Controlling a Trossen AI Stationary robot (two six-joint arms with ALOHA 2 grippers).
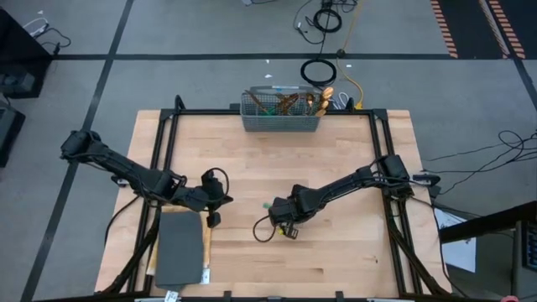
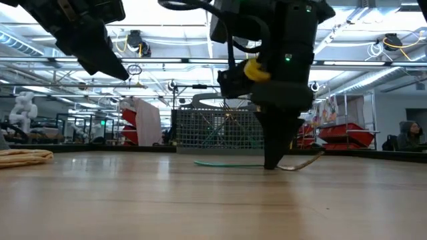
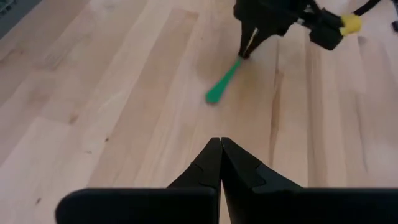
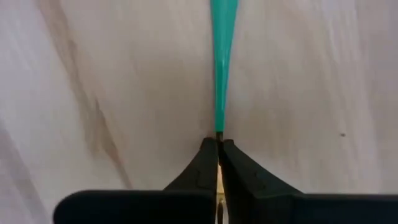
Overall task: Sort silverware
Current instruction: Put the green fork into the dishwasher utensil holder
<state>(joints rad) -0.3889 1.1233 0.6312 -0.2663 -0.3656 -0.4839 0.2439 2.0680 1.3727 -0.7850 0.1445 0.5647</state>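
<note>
right end effector (image 4: 217,163) points straight down at mid-table, pinching a teal-handled utensil (image 4: 219,74), perhaps a spoon; left end effector (image 3: 219,163) pressed together.

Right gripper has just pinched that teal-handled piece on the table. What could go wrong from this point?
1. The right gripper is shut on the utensil at the thin neck where handle meets gold head, so it may pivot or slip when lifted.
2. The utensil lies flat on the table; the fingertips may scrape the wood.
3. The left gripper, shut and empty, sits nearby; paths could cross.

Grey floor (image 1: 210,33) (black tape lines), loose cables (image 1: 323,21); red bins (image 2: 343,137), ceiling strip lights beyond.
</note>
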